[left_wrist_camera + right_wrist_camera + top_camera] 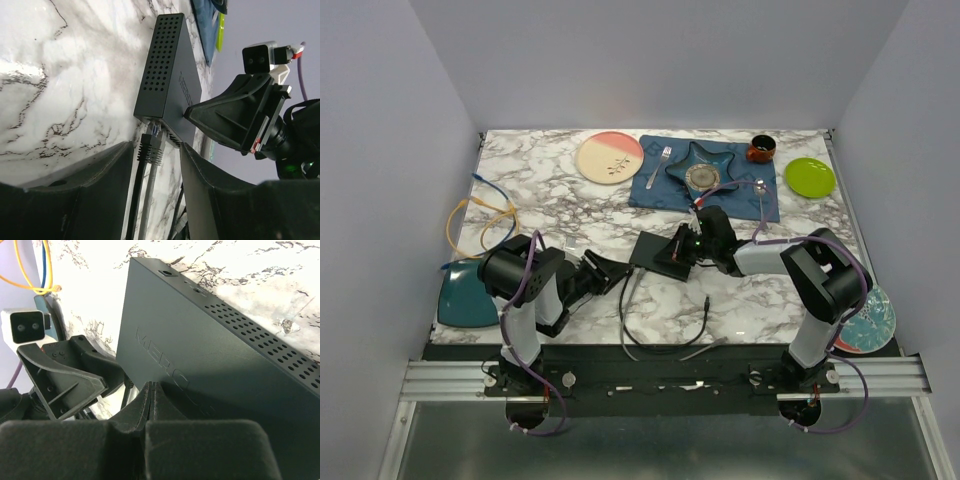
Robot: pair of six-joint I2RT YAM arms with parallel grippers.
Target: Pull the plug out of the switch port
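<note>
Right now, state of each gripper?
Left gripper: jaws straddle the plug; grip cannot be told.
Right gripper: shut, holding nothing, at the switch.

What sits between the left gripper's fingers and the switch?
The black plug, seated in the switch, with a grey cable beside it, seen in the left wrist view.

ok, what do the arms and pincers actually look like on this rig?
The left arm and right arm are black with bulky round joints and a pale grey lower link. A purple cable loops along each. The left pincer and right pincer have matte black, wedge-shaped plastic fingers. A white camera box sits on each wrist.
</note>
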